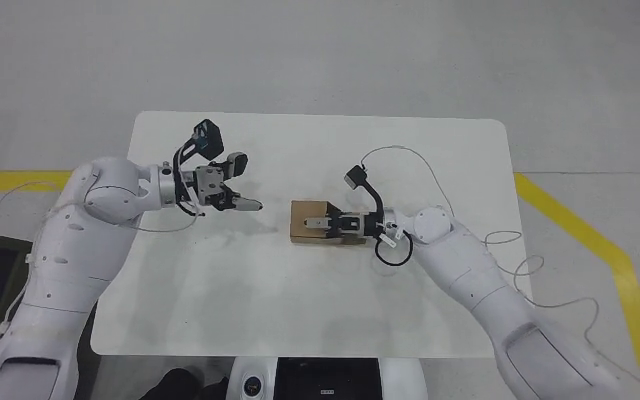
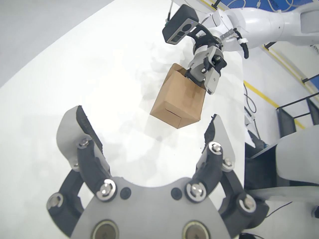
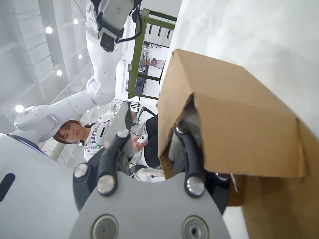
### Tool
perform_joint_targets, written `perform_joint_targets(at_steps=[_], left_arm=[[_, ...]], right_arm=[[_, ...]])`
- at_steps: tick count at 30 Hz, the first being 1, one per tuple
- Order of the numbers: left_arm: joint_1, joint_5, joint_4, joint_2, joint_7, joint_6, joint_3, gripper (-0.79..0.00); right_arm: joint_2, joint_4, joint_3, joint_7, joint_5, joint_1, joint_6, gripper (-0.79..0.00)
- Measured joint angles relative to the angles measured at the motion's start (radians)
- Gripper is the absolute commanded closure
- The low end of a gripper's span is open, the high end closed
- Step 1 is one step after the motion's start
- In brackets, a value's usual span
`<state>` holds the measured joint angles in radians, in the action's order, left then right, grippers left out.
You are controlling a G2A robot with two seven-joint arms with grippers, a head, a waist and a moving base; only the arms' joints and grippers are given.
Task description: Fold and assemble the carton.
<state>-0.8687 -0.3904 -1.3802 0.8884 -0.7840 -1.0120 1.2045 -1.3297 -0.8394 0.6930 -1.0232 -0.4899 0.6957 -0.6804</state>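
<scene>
Right wrist view: right end effector (image 3: 157,115) parted, one finger inside the carton (image 3: 236,130); left end effector (image 2: 147,114) wide.

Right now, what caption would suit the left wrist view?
Open left fingers hang above the table; opposite, the right fingers straddle an edge of the brown carton.

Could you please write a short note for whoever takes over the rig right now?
Left gripper: open, empty, above the table, apart from the carton.
Right gripper: open, one finger inside the carton's open end, the other outside it.
Carton: on its side, mid-table.
Done: body squared up; the end facing the left gripper is closed.
Left: fold and close the open end.
</scene>
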Motion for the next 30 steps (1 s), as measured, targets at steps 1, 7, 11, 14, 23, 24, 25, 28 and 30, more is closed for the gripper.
perform_joint_targets(at_steps=[1, 7, 11, 14, 23, 24, 25, 28, 30], left_arm=[[-0.012, -0.026, -0.019, -0.002, 0.019, -0.002, 0.006, -0.785], [-0.089, -0.167, -0.135, -0.024, 0.146, 0.0, 0.029, -0.785], [-0.126, -0.251, -0.197, -0.042, 0.234, 0.0, 0.016, -0.785], [-0.147, -0.321, -0.226, -0.053, 0.307, 0.0, 0.0, -0.785], [-0.193, -0.612, -0.266, -0.068, 0.57, 0.0, -0.06, -0.785], [-0.194, -0.643, -0.264, -0.068, 0.596, 0.0, -0.064, -0.785], [-0.196, -0.674, -0.262, -0.067, 0.622, 0.0, -0.067, -0.785], [-0.203, -0.772, -0.253, -0.061, 0.71, 0.023, -0.078, -0.785], [-0.209, -0.835, -0.251, -0.056, 0.767, 0.047, -0.092, -0.785]], right_arm=[[-0.005, 0.01, -0.003, 0.009, 0.0, -0.004, -0.002, -0.785], [-0.019, 0.037, 0.006, -0.008, -0.034, -0.021, -0.022, -0.785], [-0.009, 0.019, 0.034, -0.055, -0.041, -0.018, -0.03, -0.785], [0.004, -0.011, 0.06, -0.081, -0.032, -0.011, -0.028, -0.785], [0.071, -0.152, 0.174, -0.142, 0.055, 0.058, 0.046, -0.785], [0.079, -0.172, 0.188, -0.145, 0.062, 0.071, 0.056, -0.785], [0.086, -0.192, 0.203, -0.148, 0.07, 0.084, 0.067, -0.785], [0.113, -0.27, 0.26, -0.154, 0.096, 0.131, 0.1, -0.785], [0.132, -0.332, 0.303, -0.154, 0.121, 0.164, 0.12, -0.785]])
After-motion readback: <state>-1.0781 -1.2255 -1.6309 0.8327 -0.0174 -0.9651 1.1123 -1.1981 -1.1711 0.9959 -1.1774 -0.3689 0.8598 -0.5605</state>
